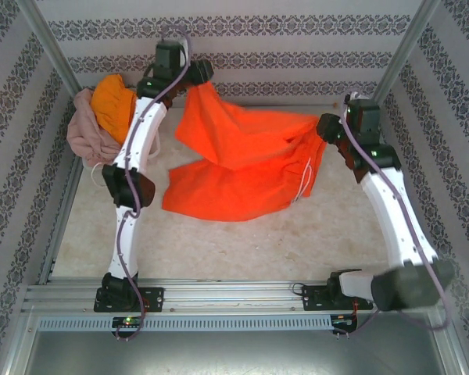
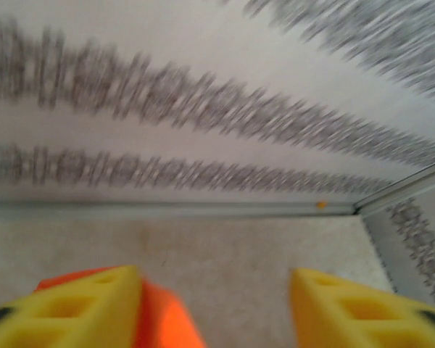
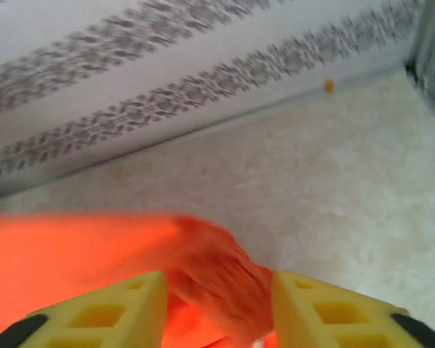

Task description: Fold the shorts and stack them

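The bright red-orange shorts [image 1: 242, 160] lie loosely spread over the middle of the table, both back corners raised high. My left gripper [image 1: 194, 74] is at the left raised corner; in its wrist view the left gripper [image 2: 214, 290] is open and a fold of the red-orange shorts [image 2: 167, 319] rests against the left finger. My right gripper [image 1: 326, 129] is at the gathered waist on the right. In the right wrist view the gripper [image 3: 217, 290] has its fingers apart, and the blurred waistband of the shorts [image 3: 225, 275] lies loose between them. The dusty pink shorts [image 1: 82, 133] and yellow-orange shorts [image 1: 113, 101] are bunched at the back left.
Patterned walls with metal posts close in the table [image 1: 219, 250] on three sides. A slotted metal rail [image 1: 234, 297] runs along the front by the arm bases. A white drawstring [image 1: 305, 180] hangs from the red-orange waist.
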You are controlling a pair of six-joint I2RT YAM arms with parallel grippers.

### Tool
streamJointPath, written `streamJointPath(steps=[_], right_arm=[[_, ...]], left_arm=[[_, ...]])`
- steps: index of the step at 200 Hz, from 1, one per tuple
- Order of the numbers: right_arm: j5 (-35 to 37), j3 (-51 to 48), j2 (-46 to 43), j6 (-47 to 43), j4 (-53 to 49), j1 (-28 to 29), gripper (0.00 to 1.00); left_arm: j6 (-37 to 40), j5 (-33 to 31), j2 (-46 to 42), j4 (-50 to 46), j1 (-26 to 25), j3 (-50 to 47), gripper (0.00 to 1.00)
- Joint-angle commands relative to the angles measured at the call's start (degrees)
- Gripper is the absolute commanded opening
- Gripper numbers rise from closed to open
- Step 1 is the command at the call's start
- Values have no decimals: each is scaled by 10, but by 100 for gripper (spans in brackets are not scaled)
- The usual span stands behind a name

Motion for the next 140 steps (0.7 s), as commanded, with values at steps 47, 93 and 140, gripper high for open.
streamJointPath(steps=[47,93,140], right_arm=[[-129,-103,-78,87,77,-25,88],[-125,-282,-172,71,73,25,88],[-120,-372,-175,52,70,31,89]], left_arm=[[77,49,-292,7,-25,-277,91],[-11,11,-630,264,-27,-864,100],[-18,-42,-724,220,-30,-1082,100]])
